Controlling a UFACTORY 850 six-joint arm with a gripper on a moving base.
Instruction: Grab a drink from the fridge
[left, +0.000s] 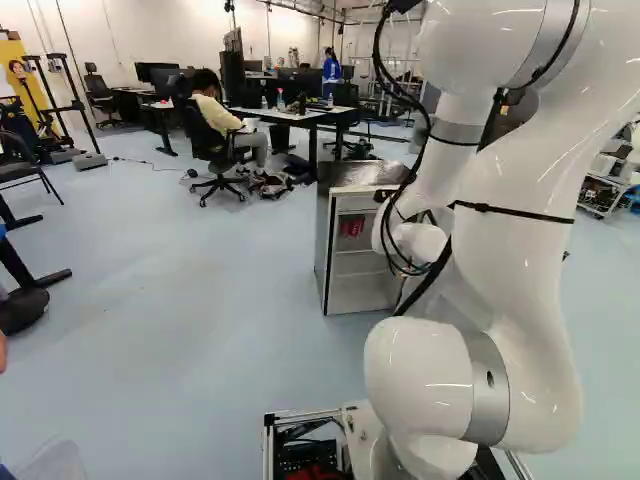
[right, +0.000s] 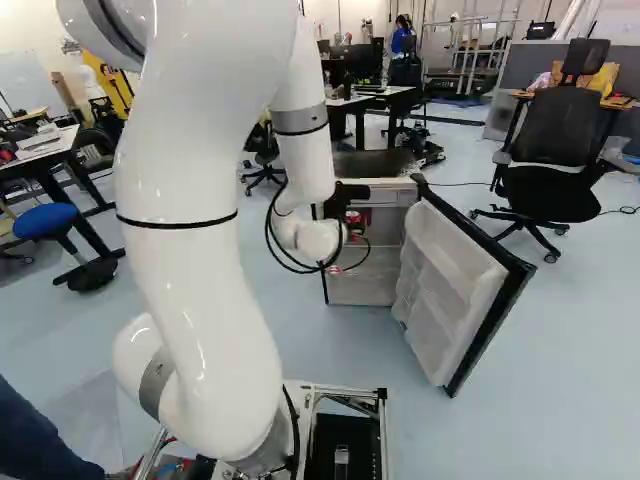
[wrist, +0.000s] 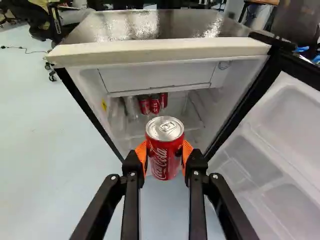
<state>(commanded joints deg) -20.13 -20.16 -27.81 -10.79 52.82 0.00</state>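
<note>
We have the can (wrist: 163, 161) upright in the gripper (wrist: 164, 156), an orange pad pressed to each side of it. It looks to be just outside the open fridge (wrist: 160, 50), which is in the upper middle of the right base view. The door (right: 450, 285) stands wide open, right of centre in that view.

We judge the likeliest trouble to be a knock: if the arm (right: 200, 270) swings toward the door before backing well away, the can or gripper could strike its inner racks. The can is smooth and perhaps damp with cold, so a bump or jerk might twist or slip it out of the pads and drop it to the floor. The loose cables (left: 393, 235), looping near the wrist in the left base view, could snag on the fridge's edge.

The can's far side is hidden from us. In the left base view, the arm covers the gripper and most of the door. More red cans (wrist: 155, 105) sit on a shelf beyond the gripper; their number is hard to tell. The fridge's lower inside is largely blocked.
</note>
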